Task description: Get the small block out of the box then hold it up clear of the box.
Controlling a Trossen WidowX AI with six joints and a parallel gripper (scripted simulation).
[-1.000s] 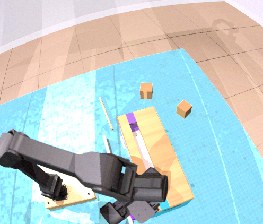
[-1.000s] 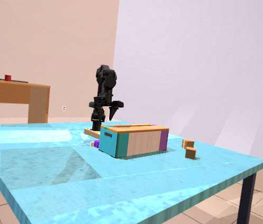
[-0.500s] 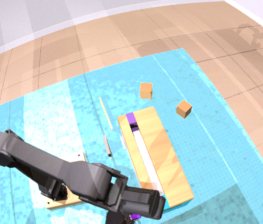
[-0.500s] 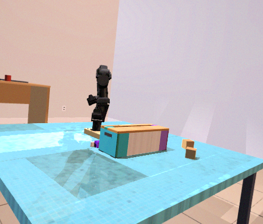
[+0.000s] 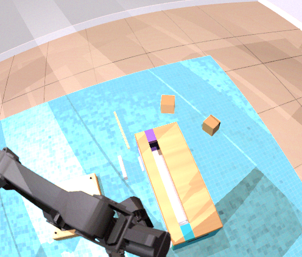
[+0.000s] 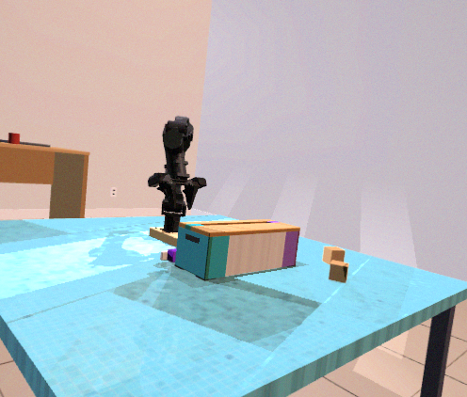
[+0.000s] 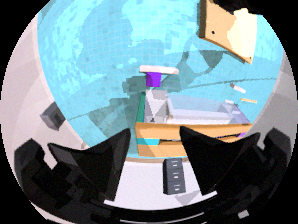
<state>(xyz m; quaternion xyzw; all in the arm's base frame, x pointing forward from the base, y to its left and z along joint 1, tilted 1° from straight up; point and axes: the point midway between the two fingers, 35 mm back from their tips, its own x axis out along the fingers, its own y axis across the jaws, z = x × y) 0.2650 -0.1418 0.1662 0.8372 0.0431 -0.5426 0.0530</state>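
The small purple block [image 6: 171,255] [image 7: 153,79] lies on the table outside the box, off its clear side near the teal end. It touches or nearly touches a white bar [image 6: 164,256] [image 7: 159,70]. The arm hides it in the top view. The box [image 5: 193,183] [image 6: 253,254] [image 7: 160,132] stands upright, with a slotted wooden top, a teal end [image 6: 190,256] and a purple end [image 6: 291,249]. My gripper [image 7: 154,131] is partly open and empty, raised above table height on the robot-base side. The purple block shows beyond its fingertips in the wrist view.
Two orange-brown cubes stand past the box: one [image 5: 167,104] [image 6: 333,254] farther back, one [image 5: 211,125] [image 6: 338,273] nearer the right edge. A thin wooden stick [image 5: 122,131] and a white strip [image 5: 122,167] lie between base plate [image 5: 94,183] [image 7: 220,30] and box.
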